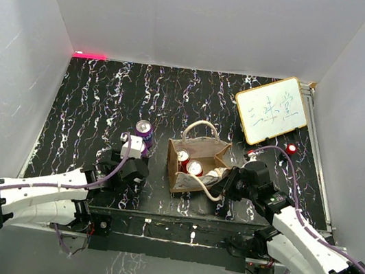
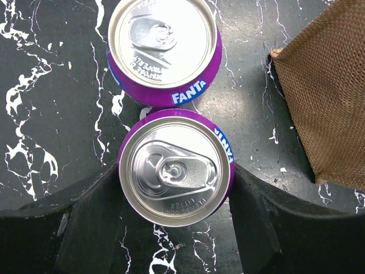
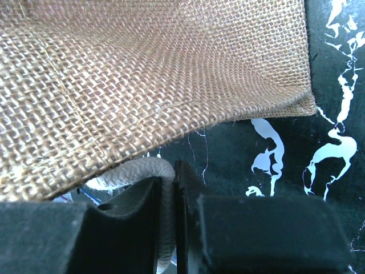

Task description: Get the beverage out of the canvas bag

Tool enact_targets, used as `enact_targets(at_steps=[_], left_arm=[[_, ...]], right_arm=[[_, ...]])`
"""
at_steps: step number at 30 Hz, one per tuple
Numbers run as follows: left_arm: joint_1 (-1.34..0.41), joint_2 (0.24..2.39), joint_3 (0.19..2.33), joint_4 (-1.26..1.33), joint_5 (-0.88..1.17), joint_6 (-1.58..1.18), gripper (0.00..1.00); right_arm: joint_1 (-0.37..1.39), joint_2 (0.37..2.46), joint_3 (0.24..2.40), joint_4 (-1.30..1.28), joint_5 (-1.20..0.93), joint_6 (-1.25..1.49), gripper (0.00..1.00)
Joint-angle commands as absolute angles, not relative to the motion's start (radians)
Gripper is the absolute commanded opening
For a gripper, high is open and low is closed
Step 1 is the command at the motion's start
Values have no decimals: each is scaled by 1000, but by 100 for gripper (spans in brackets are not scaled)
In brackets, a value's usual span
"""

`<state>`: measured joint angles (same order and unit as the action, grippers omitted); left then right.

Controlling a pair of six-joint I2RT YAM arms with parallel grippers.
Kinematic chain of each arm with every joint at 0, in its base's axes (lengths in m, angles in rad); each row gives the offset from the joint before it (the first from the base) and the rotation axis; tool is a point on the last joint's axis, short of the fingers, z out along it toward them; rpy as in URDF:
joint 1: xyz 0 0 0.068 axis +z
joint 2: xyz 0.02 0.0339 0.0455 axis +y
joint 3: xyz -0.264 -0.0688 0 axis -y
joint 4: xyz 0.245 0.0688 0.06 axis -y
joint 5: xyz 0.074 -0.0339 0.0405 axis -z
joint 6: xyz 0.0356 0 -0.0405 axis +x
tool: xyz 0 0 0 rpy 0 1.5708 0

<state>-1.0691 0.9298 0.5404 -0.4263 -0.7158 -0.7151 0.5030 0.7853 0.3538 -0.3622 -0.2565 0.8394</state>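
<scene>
The tan canvas bag (image 1: 197,182) stands open mid-table with two silver-topped red cans (image 1: 195,168) inside. Its side shows in the left wrist view (image 2: 325,91) and the right wrist view (image 3: 154,74). My left gripper (image 1: 134,150) (image 2: 175,174) is left of the bag, shut on an upright purple Fanta can (image 2: 175,165). A second purple Fanta can (image 2: 164,48) (image 1: 144,129) stands just beyond it on the table. My right gripper (image 1: 229,181) (image 3: 174,174) is at the bag's right side, shut on the bag's cream rope handle (image 3: 137,171).
A white board with a yellow frame (image 1: 272,109) lies at the back right, with a small red object (image 1: 292,149) near it. White walls enclose the black marbled table (image 1: 90,108) on three sides. The bag's far handle (image 1: 203,128) arches upward.
</scene>
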Motion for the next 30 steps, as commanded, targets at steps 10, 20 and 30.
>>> enact_targets(at_steps=[10,20,30], left_arm=[[-1072,843,626,-536,-726,-780,60],[-1072,793,758,-518,-676,-668,84],[-1072,788,834,-519,-619,-593,88]], right_arm=[[501,740,358,-354,-255,838,14],[502,678,305,-441,-286,840,17],[502,654,408,-399,-255,835,38]])
